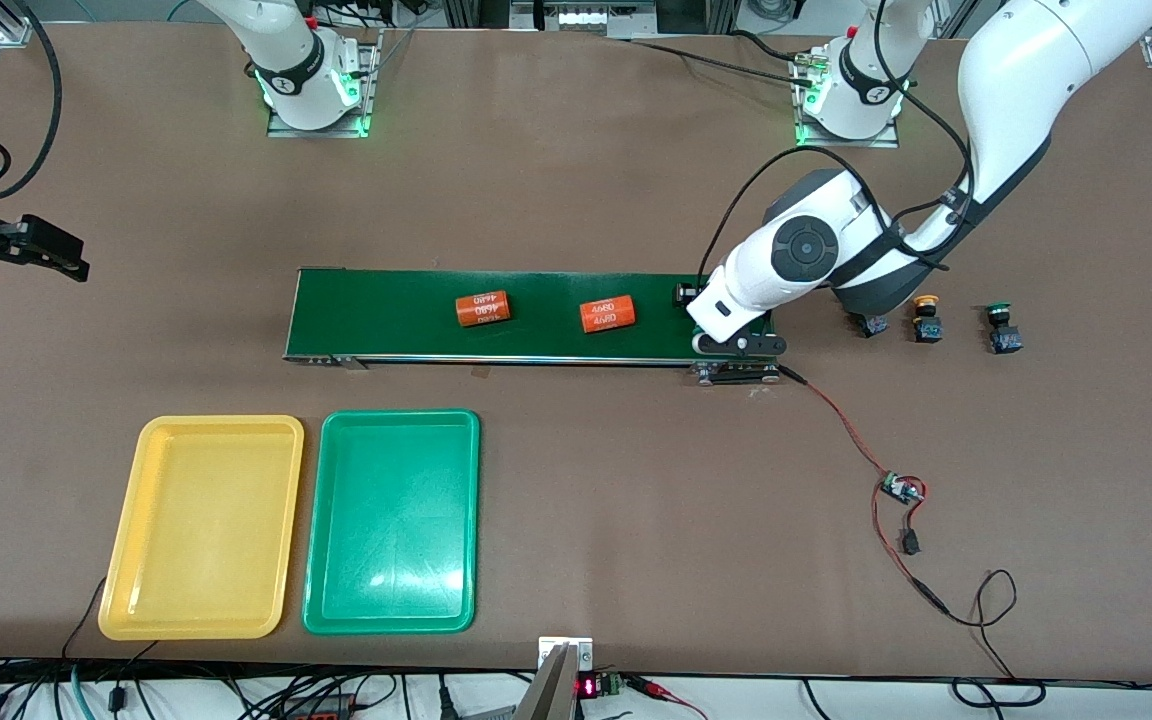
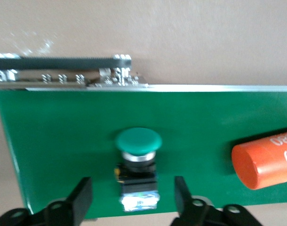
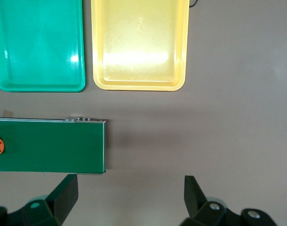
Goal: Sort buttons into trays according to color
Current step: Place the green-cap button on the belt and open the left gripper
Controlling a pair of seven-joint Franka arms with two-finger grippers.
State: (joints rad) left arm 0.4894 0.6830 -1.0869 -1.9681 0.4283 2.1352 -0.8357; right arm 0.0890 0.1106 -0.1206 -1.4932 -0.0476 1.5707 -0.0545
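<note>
A green-capped button point(image 2: 138, 141) stands on the dark-green conveyor belt point(image 2: 63, 132) near its end toward the left arm. My left gripper point(image 2: 132, 188) is open, with one finger on each side of the button's black-and-blue body and not touching it. In the front view the left hand point(image 1: 736, 343) hides most of this button. On the table beside that belt end are a yellow-orange-capped button point(image 1: 926, 318), a green-capped button point(image 1: 1003, 328) and a third button point(image 1: 873, 324), half hidden under the arm. My right gripper point(image 3: 130, 183) is open and empty over bare table. The yellow tray point(image 1: 201, 527) and the green tray point(image 1: 391, 520) are empty.
Two orange cylinders with white print point(image 1: 483, 309) point(image 1: 607, 314) lie on the belt. A small circuit board point(image 1: 901, 489) on red-black wires lies nearer the front camera than the loose buttons. The trays sit side by side near the front edge, the yellow one toward the right arm's end.
</note>
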